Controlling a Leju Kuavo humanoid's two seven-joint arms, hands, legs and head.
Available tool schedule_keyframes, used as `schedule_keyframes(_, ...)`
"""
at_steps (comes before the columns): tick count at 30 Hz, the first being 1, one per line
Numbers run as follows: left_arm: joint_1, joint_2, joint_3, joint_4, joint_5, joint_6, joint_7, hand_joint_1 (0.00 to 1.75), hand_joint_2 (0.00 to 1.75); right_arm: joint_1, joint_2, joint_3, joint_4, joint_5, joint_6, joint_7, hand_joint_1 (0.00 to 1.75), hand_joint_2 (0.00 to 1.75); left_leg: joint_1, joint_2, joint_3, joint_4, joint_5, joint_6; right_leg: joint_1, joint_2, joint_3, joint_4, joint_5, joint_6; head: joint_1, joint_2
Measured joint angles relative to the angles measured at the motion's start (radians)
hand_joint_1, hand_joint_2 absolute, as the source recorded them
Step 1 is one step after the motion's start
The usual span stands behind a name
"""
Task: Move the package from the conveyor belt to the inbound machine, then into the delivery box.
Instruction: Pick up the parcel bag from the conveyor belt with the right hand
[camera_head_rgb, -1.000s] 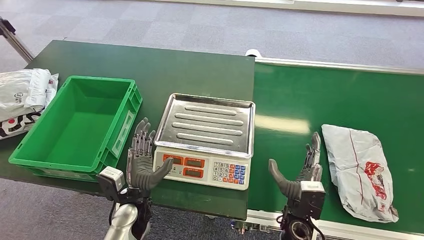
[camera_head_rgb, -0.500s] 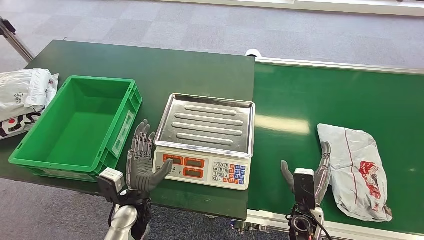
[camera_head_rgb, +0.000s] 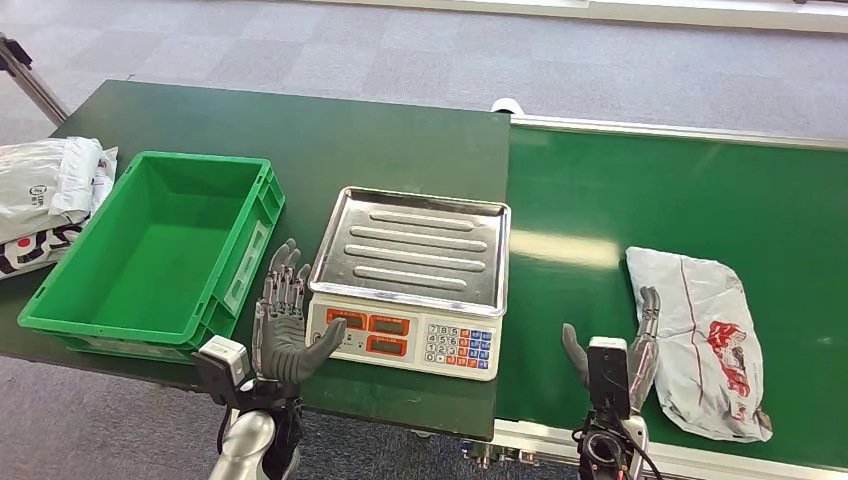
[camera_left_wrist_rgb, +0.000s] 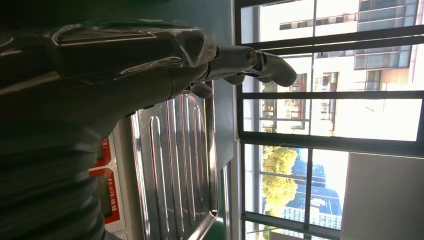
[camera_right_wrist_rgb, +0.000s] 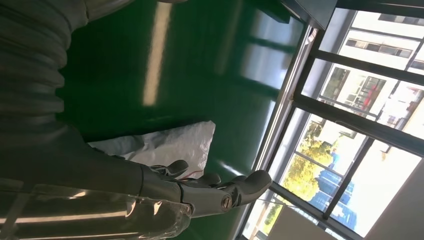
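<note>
A grey plastic package (camera_head_rgb: 705, 340) with a red print lies on the green conveyor belt (camera_head_rgb: 660, 200) at the right; the right wrist view shows its pale end (camera_right_wrist_rgb: 175, 145). My right hand (camera_head_rgb: 622, 350) stands open just left of the package, its fingers (camera_right_wrist_rgb: 235, 190) spread at the package's edge and holding nothing. The scale with a steel pan (camera_head_rgb: 415, 255) sits in the middle; its pan (camera_left_wrist_rgb: 175, 165) also appears in the left wrist view. My left hand (camera_head_rgb: 285, 320) is open between the scale's front left corner and the green box (camera_head_rgb: 150, 250), which is empty.
More grey and white packages (camera_head_rgb: 45, 195) lie on the dark green table (camera_head_rgb: 300, 130) left of the green box. The conveyor's metal rail (camera_head_rgb: 700, 455) runs along the near edge by my right arm. Grey carpet floor lies beyond the table.
The package has travelled left along the belt toward my right hand. My right hand has turned and shifted right, now at the package's edge. The left hand has barely moved.
</note>
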Motion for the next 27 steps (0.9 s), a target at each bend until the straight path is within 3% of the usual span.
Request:
schedule_keyframes(4, 0.0, 0.0, 0.0, 0.0, 0.0, 0.0, 0.0, 0.0, 1.75, -0.001, 0.0, -0.002, 0.003, 0.004, -0.003, 0.004, 0.0, 1.75, 0.0, 0.0, 0.0, 0.0, 0.0, 0.0, 0.0, 0.0, 0.0, 0.0, 0.0, 0.0, 0.0, 0.0)
schedule_keyframes(6, 0.0, 0.0, 0.0, 0.0, 0.006, 0.004, 0.0, 0.0, 1.75, -0.021, -0.016, -0.002, 0.026, 0.065, -0.035, 0.063, 0.0, 1.75, 0.0, 0.001, 0.0, 0.0, 0.0, 0.0, 0.0, 0.0, 0.0, 0.0, 0.0, 0.0, 0.0, 0.0)
schedule_keyframes(8, 0.001, 0.002, 0.001, 0.0, 0.017, 0.008, 0.0, 0.0, 1.75, -0.106, -0.094, -0.001, 0.138, 0.255, -0.058, 0.267, 0.0, 1.75, -0.002, 0.001, 0.0, 0.0, 0.001, 0.002, -0.003, 0.0, 0.0, 0.0, 0.001, 0.002, -0.002, 0.0)
schedule_keyframes(10, 0.003, 0.005, 0.003, -0.001, 0.024, 0.009, 0.0, 0.0, 1.75, -0.212, -0.203, -0.008, 0.276, 0.434, -0.043, 0.581, 0.0, 1.75, -0.005, -0.005, -0.001, 0.001, 0.003, 0.006, -0.005, -0.007, 0.001, 0.0, 0.001, 0.005, -0.001, 0.0)
schedule_keyframes(12, 0.007, 0.009, 0.008, -0.002, 0.027, 0.009, 0.0, 0.0, 1.75, -0.282, -0.275, -0.017, 0.361, 0.481, -0.033, 0.833, 0.0, 1.75, -0.006, -0.009, -0.002, 0.001, 0.005, 0.008, -0.007, -0.012, 0.002, 0.0, 0.002, 0.007, 0.0, 0.0)
schedule_keyframes(13, 0.009, 0.011, 0.01, -0.002, 0.028, 0.009, 0.0, 0.0, 1.75, -0.306, -0.299, -0.02, 0.396, 0.48, -0.033, 0.894, 0.0, 1.75, -0.007, -0.008, -0.002, 0.001, 0.004, 0.008, -0.007, -0.011, 0.002, 0.0, 0.002, 0.007, 0.0, 0.0)
schedule_keyframes(14, 0.009, 0.012, 0.011, -0.003, 0.029, 0.008, 0.0, 0.0, 1.75, -0.323, -0.315, -0.021, 0.428, 0.479, -0.034, 0.907, 0.0, 1.75, -0.007, -0.007, -0.002, 0.001, 0.004, 0.008, -0.007, -0.01, 0.002, 0.0, 0.003, 0.008, -0.001, 0.0)
schedule_keyframes(19, 0.009, 0.013, 0.011, -0.007, 0.028, 0.008, 0.0, 0.0, 1.75, -0.36, -0.357, -0.022, 0.523, 0.48, -0.037, 0.798, 0.0, 1.75, -0.006, -0.007, -0.002, 0.001, 0.003, 0.008, -0.007, -0.009, 0.0, 0.0, 0.002, 0.007, -0.001, 0.0)
schedule_keyframes(27, 0.011, 0.014, 0.012, -0.008, 0.024, 0.008, 0.0, 0.0, 1.75, -0.38, -0.373, -0.022, 0.58, 0.503, -0.024, 0.823, 0.0, 1.75, -0.006, -0.006, -0.003, 0.0, 0.003, 0.008, -0.006, -0.009, 0.0, 0.0, 0.002, 0.007, -0.001, 0.0)
